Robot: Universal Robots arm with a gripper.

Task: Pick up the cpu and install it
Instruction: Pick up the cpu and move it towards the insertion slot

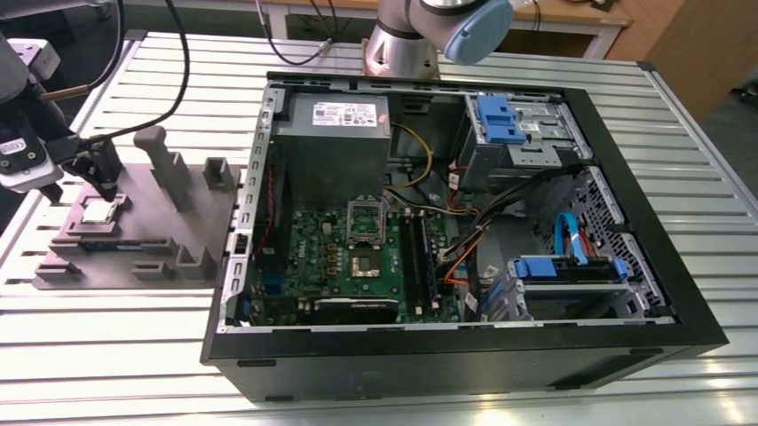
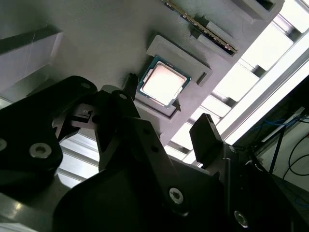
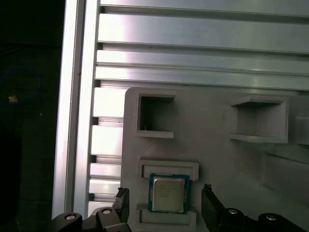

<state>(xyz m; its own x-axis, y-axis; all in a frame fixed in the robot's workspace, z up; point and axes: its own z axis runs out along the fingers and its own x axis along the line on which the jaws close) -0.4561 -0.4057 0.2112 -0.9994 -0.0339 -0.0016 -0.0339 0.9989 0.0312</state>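
Aluminium slats make up the worktop (image 1: 119, 355), the largest thing in the exterior view. On it stands a grey fixture block (image 1: 154, 217) with moulded pockets and upright posts. Just beside the fixture, toward the exterior view's right, lies a black computer case (image 1: 474, 359) with its side open. Inside the case, the grey power supply (image 1: 337, 133) sits at the far corner on the side nearest the fixture. The green motherboard (image 1: 355, 266) lies nearer the camera than the power supply, also along the fixture's side of the case. A square socket (image 1: 364, 264) is set in the board, well apart from the fixture.

The end effector (image 1: 81, 193) hangs over the fixture's outer end, the end farthest from the case. Its two black fingers (image 3: 123, 205) are spread wide and it has hold of nothing.

The cpu (image 1: 98, 211) lies flat in a shallow square pocket of the fixture, silver top up, with a thin green edge around it. In both wrist views the cpu (image 3: 168, 194) sits between the spread fingers, directly under the end effector (image 3: 166, 202). The first wrist view shows bare fixture between each finger and the chip's edges. In the second wrist view the end effector (image 2: 168, 106) has one finger on each side of the cpu (image 2: 162, 85), neither touching it.
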